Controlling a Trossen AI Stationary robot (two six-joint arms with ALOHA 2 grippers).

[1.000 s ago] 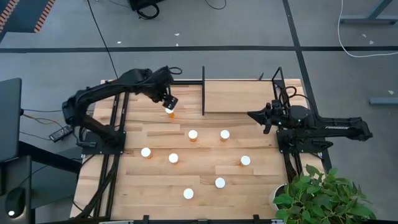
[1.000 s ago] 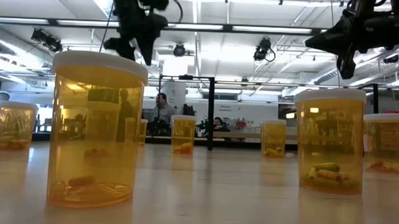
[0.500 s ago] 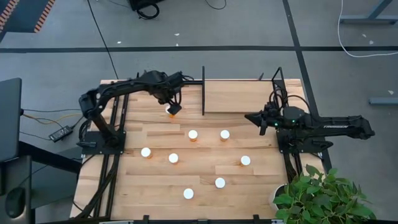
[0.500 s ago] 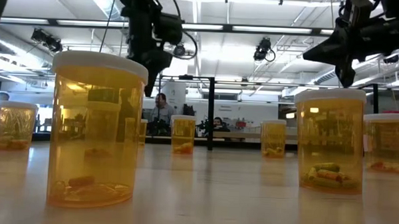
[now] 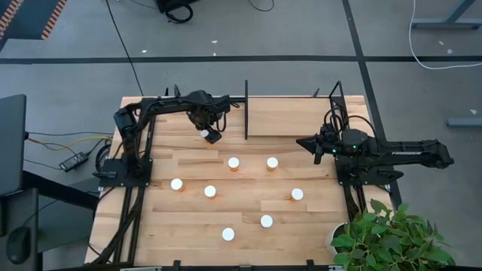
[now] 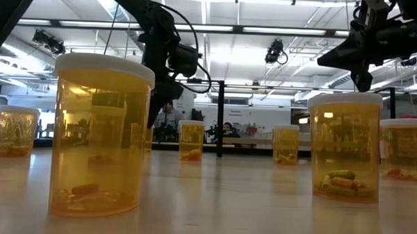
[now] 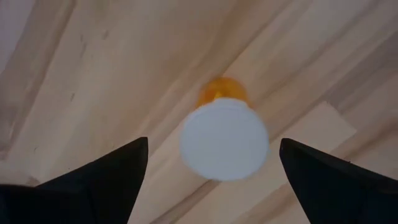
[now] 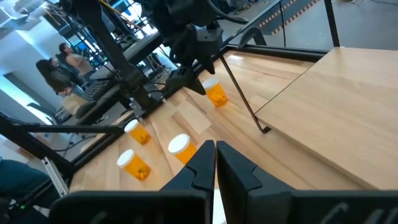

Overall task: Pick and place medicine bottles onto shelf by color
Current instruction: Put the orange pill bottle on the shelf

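Left gripper: the left gripper [image 5: 208, 134] hangs over the far left part of the table [image 5: 188, 226], just left of the shelf; its fingers [image 7: 99, 180] are spread wide with nothing pinched between them.
Bottle under left gripper: an orange bottle [image 7: 224, 134] with a white cap stands upright on the wood directly below the spread fingers, apart from both; its contents cannot be seen from above.
Right gripper: the right gripper [image 5: 303, 141] hovers at the right end of the shelf, fingers pressed together, holding nothing.
Shelf: the shelf [image 5: 290, 117] is a pale panel with black bars at the far edge of the table; no bottle stands on it.
Other bottles: seven more white-capped bottles [image 5: 233, 162] stand upright and apart from one another across the middle and near part of the table.
Nearest bottle, low view: the near bottle [image 6: 100, 134] holds a few small capsules lying at its bottom.
Bottle at right, low view: the right-hand bottle [image 6: 345, 149] holds yellowish-green capsules heaped at the bottom.
Far bottles, low view: the far bottle [image 6: 191, 141] and its neighbours show small orange or yellow pieces at the bottom; exact colours are hard to tell.
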